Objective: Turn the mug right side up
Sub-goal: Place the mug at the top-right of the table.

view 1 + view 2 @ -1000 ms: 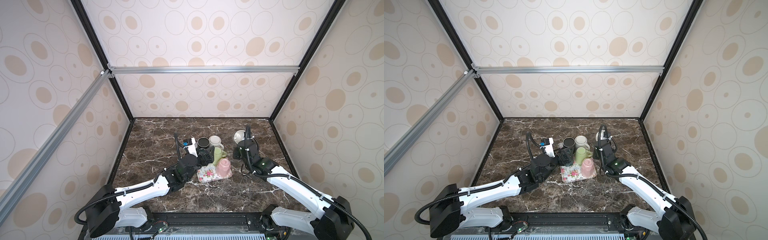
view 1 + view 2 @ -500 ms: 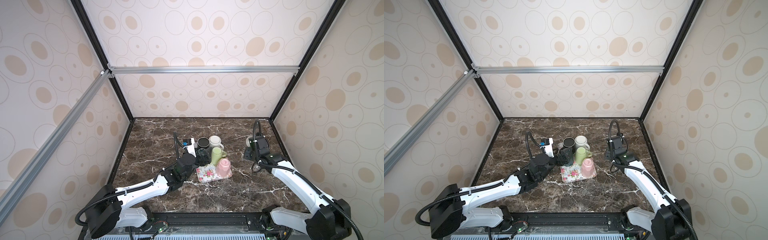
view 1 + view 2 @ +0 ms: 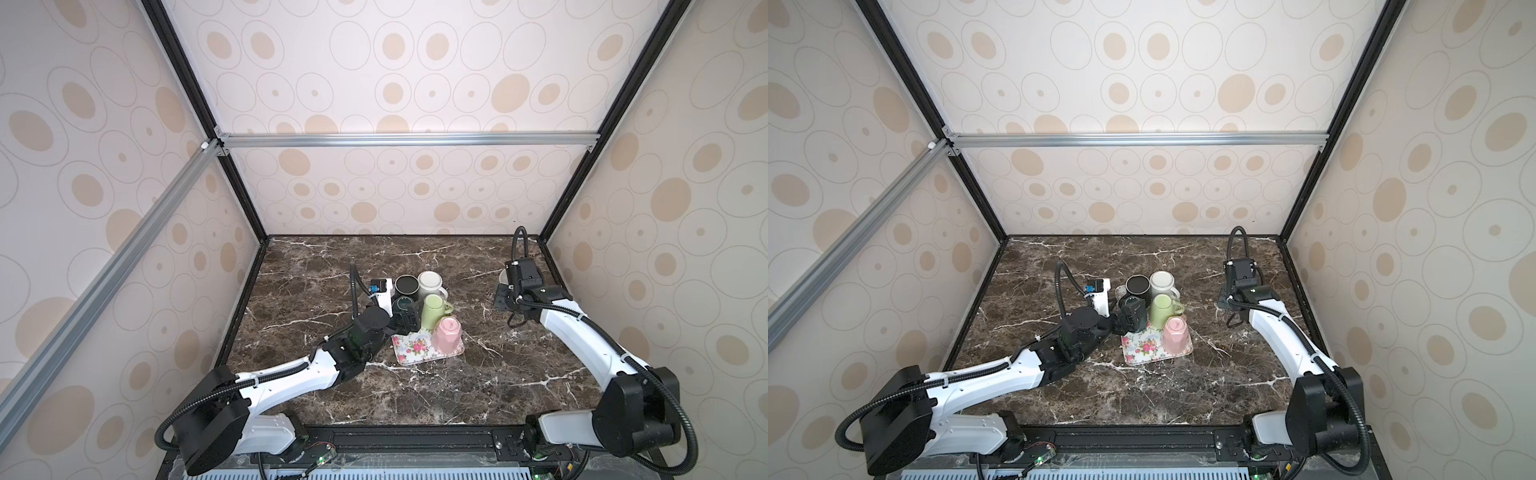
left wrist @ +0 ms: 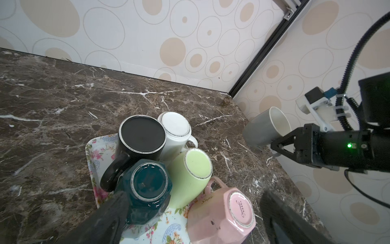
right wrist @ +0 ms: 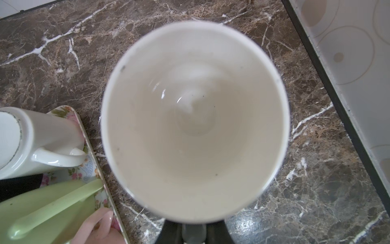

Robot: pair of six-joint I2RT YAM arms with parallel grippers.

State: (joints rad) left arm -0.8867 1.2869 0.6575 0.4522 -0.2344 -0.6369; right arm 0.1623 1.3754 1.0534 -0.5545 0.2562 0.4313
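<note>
Nearest me, both arm bases sit at the near edge of the marble table (image 3: pixel 415 399). The left arm lies low, reaching forward and to the right to the near left corner of the floral tray (image 3: pixel 409 353). The left gripper (image 3: pixel 1131 314) stands wide open. In the left wrist view one finger (image 4: pixel 101 219) lies just beside the teal mug (image 4: pixel 147 188) and the other is out past the pink mug (image 4: pixel 221 215). Nothing is gripped between them.

The tray holds five mugs, all bottom up. The pink one is nearest, the green mug (image 3: pixel 433 308) and the teal one sit behind it, and the black mug (image 3: pixel 406 285) and white mug (image 3: pixel 430 281) are farthest.

The right arm rises from its base at the near right. Its white forearm runs away from me along the right wall, and the wrist bends inward to the left, with a cable looping above it. The right gripper (image 4: pixel 277 145) is drawn narrow on the grey mug (image 4: pixel 263 128), seemingly at the handle side. That mug is over the far right of the table, well apart from the tray. It is tilted, with its pale mouth up and toward the right wall, and the right wrist view looks straight into the bowl (image 5: pixel 194 118). I cannot tell whether its base touches the marble.
</note>
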